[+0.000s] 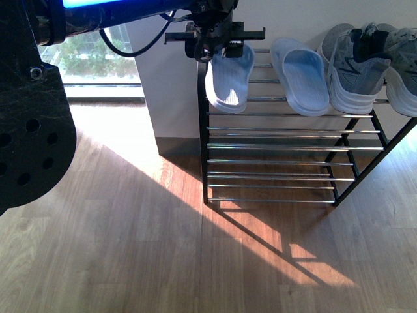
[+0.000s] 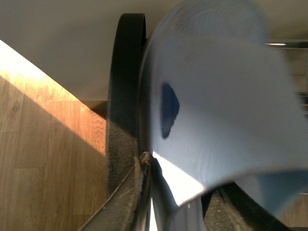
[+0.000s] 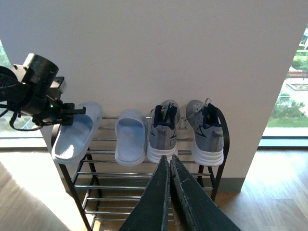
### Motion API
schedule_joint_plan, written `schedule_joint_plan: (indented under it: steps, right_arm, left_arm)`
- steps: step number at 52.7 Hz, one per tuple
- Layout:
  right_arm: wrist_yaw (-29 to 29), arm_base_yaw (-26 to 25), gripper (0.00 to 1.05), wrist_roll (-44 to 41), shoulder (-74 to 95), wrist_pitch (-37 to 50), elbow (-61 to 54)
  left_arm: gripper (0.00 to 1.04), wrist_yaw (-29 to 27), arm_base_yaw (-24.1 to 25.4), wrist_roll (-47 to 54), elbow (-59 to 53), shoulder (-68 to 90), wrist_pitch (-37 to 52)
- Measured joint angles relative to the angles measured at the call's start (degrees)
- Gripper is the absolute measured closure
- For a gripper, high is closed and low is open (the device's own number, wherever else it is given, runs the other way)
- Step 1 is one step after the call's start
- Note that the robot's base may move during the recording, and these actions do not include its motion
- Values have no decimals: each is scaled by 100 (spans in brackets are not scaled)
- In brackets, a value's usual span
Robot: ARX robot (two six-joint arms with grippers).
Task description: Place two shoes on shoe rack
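Note:
The two shoes, grey knit sneakers (image 1: 355, 68) (image 1: 404, 65) with white soles, stand side by side on the right of the top shelf of the shoe rack (image 1: 280, 147), and show also in the right wrist view (image 3: 163, 127) (image 3: 206, 130). My left gripper (image 1: 218, 49) is partly open at a light blue slipper (image 1: 229, 81), which hangs tilted at the rack's top left corner, close to the black side frame (image 2: 126, 86). The slipper (image 2: 216, 106) fills the left wrist view. A second light blue slipper (image 1: 301, 75) lies on the top shelf. My right gripper (image 3: 169, 159) is shut, empty, in front of the rack.
A white wall pillar (image 1: 169, 98) stands behind the rack, with windows on both sides of it. The lower chrome shelves (image 1: 273, 176) hold nothing. Wooden floor (image 1: 163, 261) with a sunlit patch spreads in front. A black part of the robot (image 1: 29, 130) fills the front view's left.

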Motion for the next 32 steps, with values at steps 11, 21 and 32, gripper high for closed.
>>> schedule_joint_plan:
  steps: [11, 21, 32]
  right_arm:
    - [0, 0, 103, 0, -13, -7, 0]
    - [0, 0, 103, 0, -13, -7, 0]
    - [0, 0, 103, 0, -15, -7, 0]
  left_arm:
    - [47, 153, -31, -195, 46, 2, -92]
    - [13, 306, -81, -424, 50, -9, 9]
    - [11, 155, -105, -522, -260, -249, 275]
